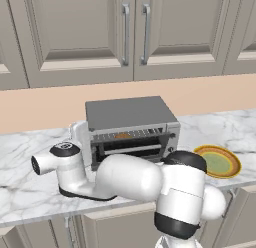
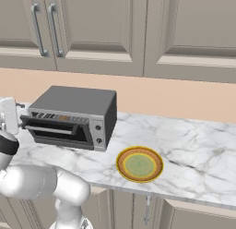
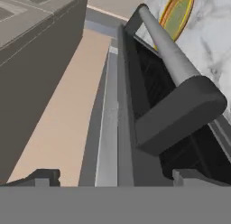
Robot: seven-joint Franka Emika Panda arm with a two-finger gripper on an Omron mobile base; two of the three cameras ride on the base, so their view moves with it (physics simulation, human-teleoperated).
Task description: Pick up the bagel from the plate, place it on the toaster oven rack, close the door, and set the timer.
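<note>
2 finger tips: spread far apart at the bottom of the hand view, 1 on each side of the door's top edge.
Pincer: wide open and holding nothing, sitting right at the left end of the door.
Door: ajar and tilted away from the oven body, its grey frame running straight ahead from between the tips; whether either tip touches it I cannot tell.
Handle: the silver bar is just off to 1 side of the pincer, its dark end bracket very close to the camera.
Toaster oven: right beside the pincer on the other side, its grey box on the marble desk.
Bagel: a small brown-orange shape in the gap above the door, inside the cavity, beyond the pincer and further along the oven's width.
Toaster oven rack: thin bars show in the same gap, level with the bagel; too fine to say more.
Plate: well apart from the pincer, past the far end of the door on the desk; in the hand view its yellow rim peeks in beyond the handle.
Cabinets: 2 beige doors with upright handles, high above the pincer and the oven.
</note>
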